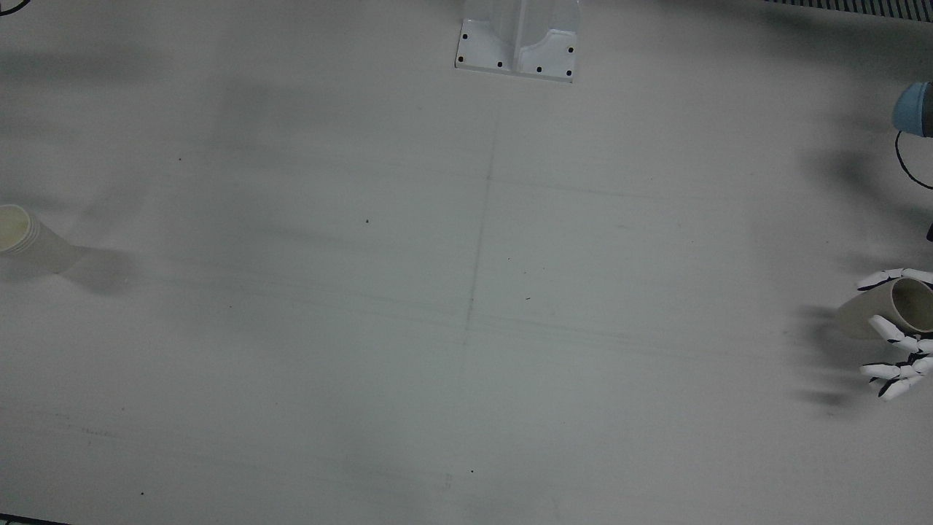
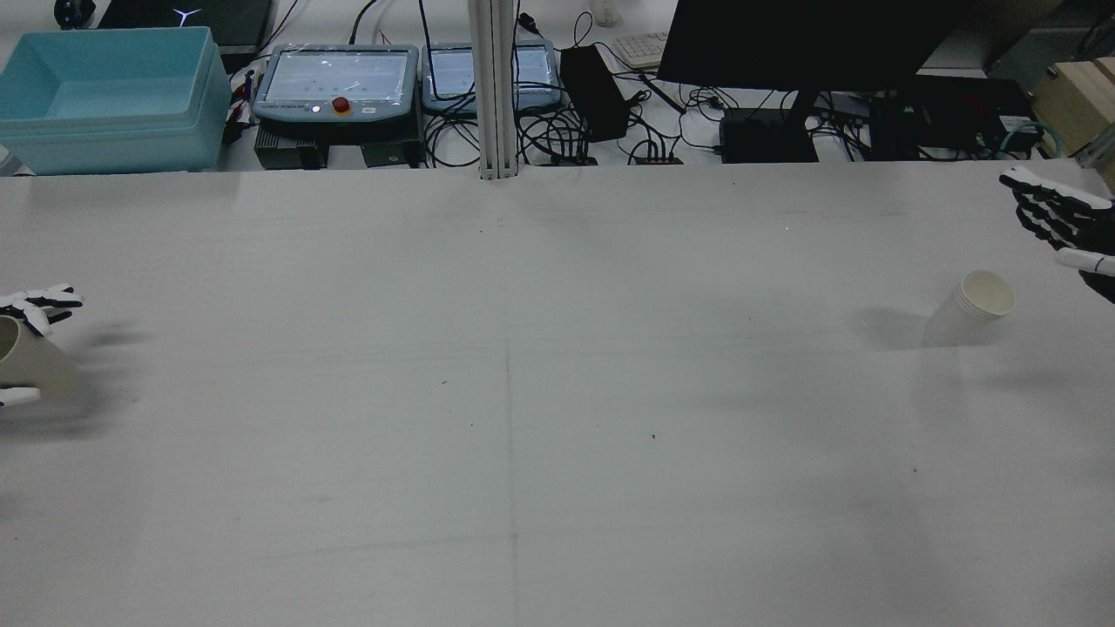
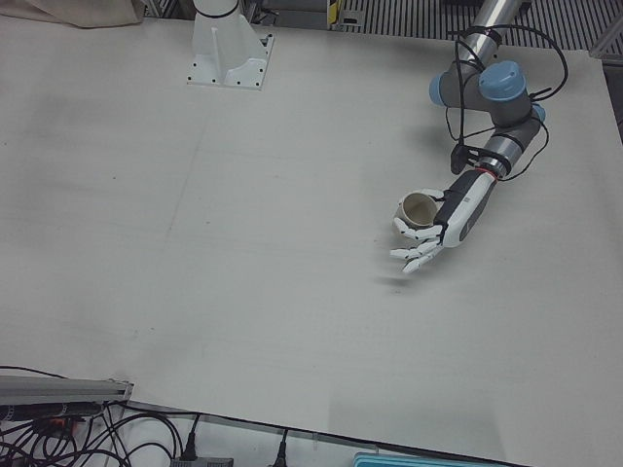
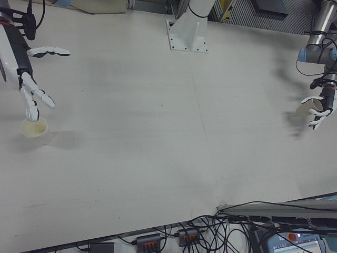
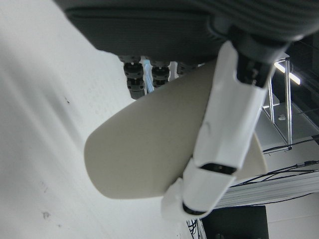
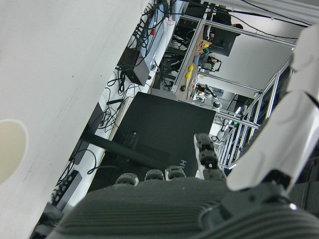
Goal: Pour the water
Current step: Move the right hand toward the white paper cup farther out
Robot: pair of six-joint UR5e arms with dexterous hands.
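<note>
My left hand is shut on a cream paper cup and holds it tilted just above the table near the table's left side. The same cup shows in the front view, in the rear view and, close up, in the left hand view under one finger. A second paper cup stands upright on the table at the right; it also shows in the right-front view and at the front view's left edge. My right hand is open and empty, hovering apart from that cup.
A white arm pedestal stands at the table's robot side. Beyond the far edge are a blue bin, teach pendants, a dark monitor and cables. The wide table stretches between the two cups.
</note>
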